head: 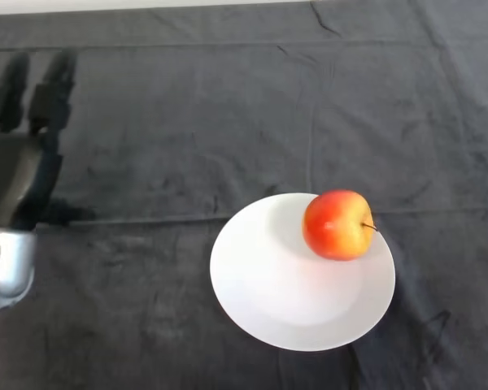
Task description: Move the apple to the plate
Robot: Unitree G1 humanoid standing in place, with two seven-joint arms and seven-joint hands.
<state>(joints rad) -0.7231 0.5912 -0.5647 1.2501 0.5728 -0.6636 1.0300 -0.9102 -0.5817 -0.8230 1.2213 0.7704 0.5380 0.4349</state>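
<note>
A red and yellow apple (337, 224) rests on the white plate (276, 301), on the plate's far right part, its stem pointing right. My left hand (20, 154) hovers at the far left edge of the view, well away from the plate. Its fingers (49, 93) point straight away from me and hold nothing.
A dark wrinkled cloth (187, 122) covers the whole table. The table's far edge runs along the top of the view.
</note>
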